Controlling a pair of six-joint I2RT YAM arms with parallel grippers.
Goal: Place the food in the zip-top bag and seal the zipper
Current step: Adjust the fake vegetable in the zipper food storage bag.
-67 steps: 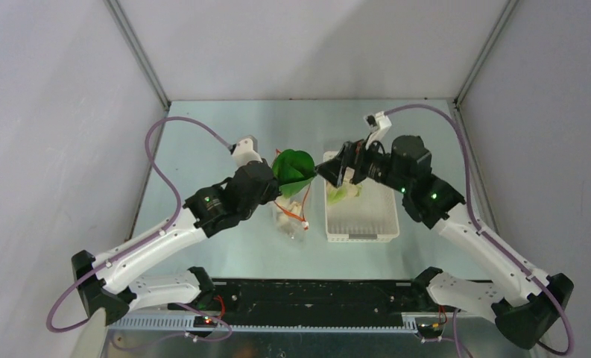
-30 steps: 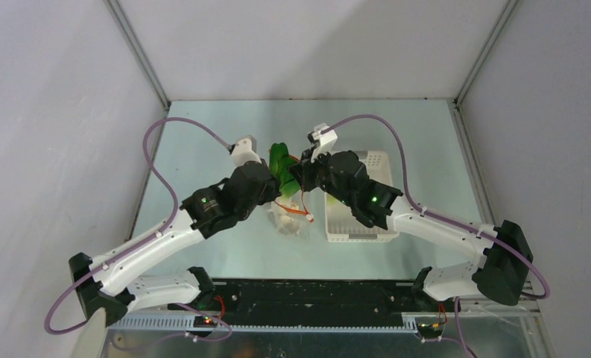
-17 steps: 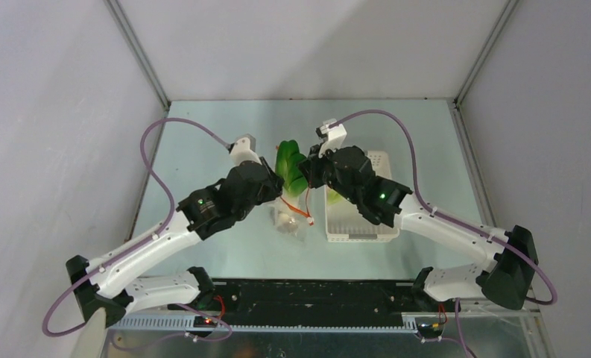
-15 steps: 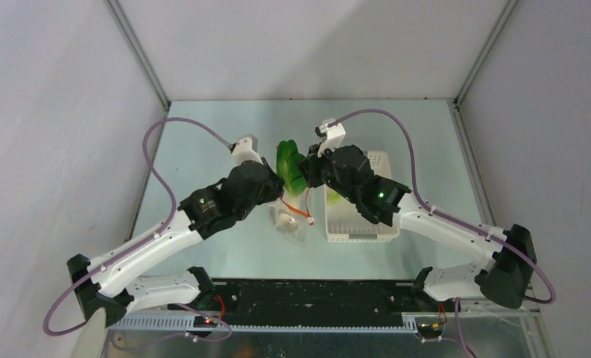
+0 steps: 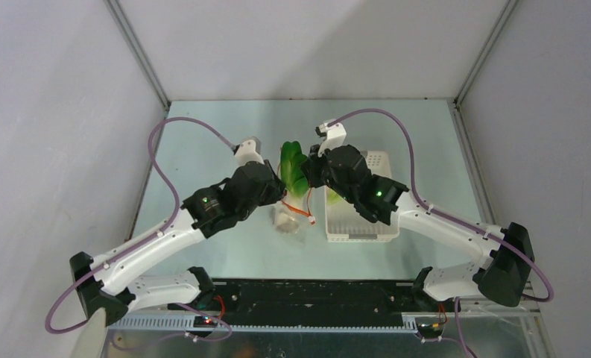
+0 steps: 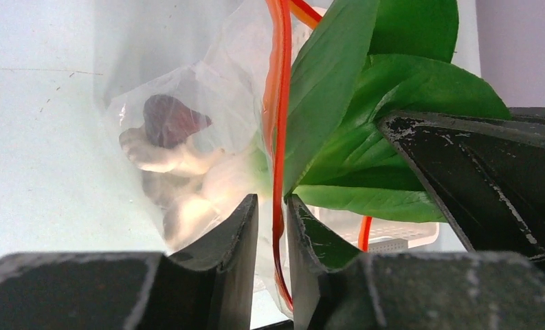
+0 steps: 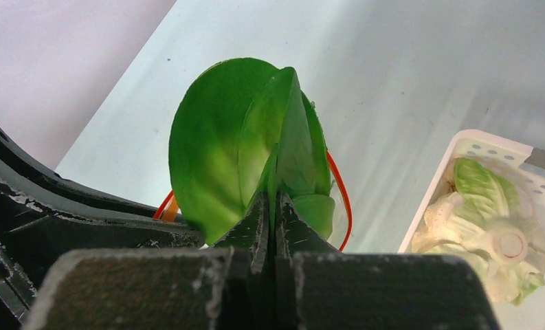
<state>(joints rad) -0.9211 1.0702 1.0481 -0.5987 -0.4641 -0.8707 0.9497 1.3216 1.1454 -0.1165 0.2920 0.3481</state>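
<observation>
My left claw (image 6: 271, 203) is slightly open around the zipper (image 6: 281, 82) strip at the mouth of the bag (image 6: 187, 75). My right claw (image 7: 269, 201) is pressed shut on a leaf of the bok choy (image 7: 235, 144). Its stem end seems to be down in the mouth, with the leaves standing out above it. Inside the bag lie the brown ball (image 6: 168, 118) and pale lumps (image 6: 161, 157). One pale green lump (image 7: 493, 237) sits in the basket (image 7: 486, 146) just beside. I judge the job past halfway: the bok choy needs pushing fully in, the basket lump must follow, and the zipper is not yet sealed.
</observation>
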